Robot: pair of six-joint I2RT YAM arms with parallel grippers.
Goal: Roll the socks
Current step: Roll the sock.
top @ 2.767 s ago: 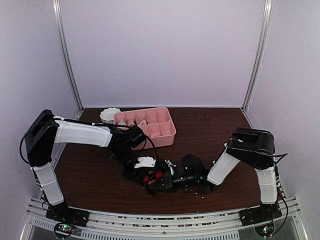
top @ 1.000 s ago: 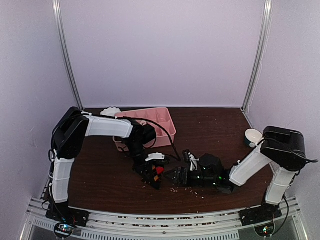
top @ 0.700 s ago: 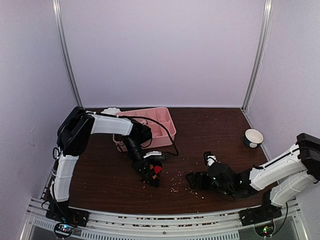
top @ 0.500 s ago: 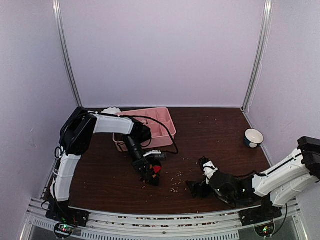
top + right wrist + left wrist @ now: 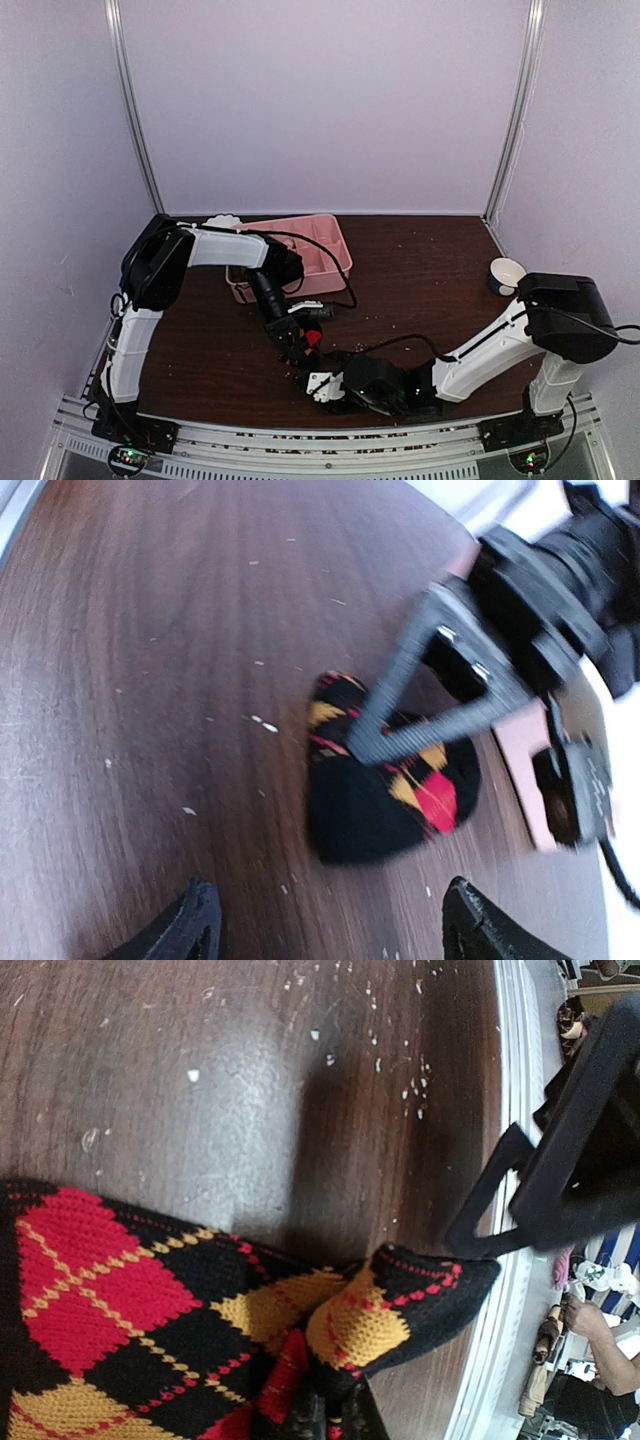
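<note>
A bundle of black socks (image 5: 306, 352) with red and yellow argyle diamonds lies on the dark table, near the front centre. My left gripper (image 5: 297, 338) comes down on the bundle from behind and is shut on it. In the left wrist view the knit of the socks (image 5: 130, 1310) fills the lower left, bunched where the jaws pinch it. My right gripper (image 5: 323, 384) sits low just in front of the bundle, open. The right wrist view has the socks (image 5: 385, 790) ahead of its spread fingertips (image 5: 196, 922), apart from them, with a left finger (image 5: 432, 702) across the bundle.
A pink compartment tray (image 5: 340, 262) stands at the back left, with a white scalloped dish (image 5: 222, 222) behind it. A small white bowl (image 5: 505, 271) sits at the right edge. Pale crumbs are scattered on the wood. The right arm stretches along the table's near edge.
The right arm has swung from the right half of the table leftwards along the near edge to just in front of the socks, and its jaws have opened wide. The left gripper has closed on the socks, hardly moving.
</note>
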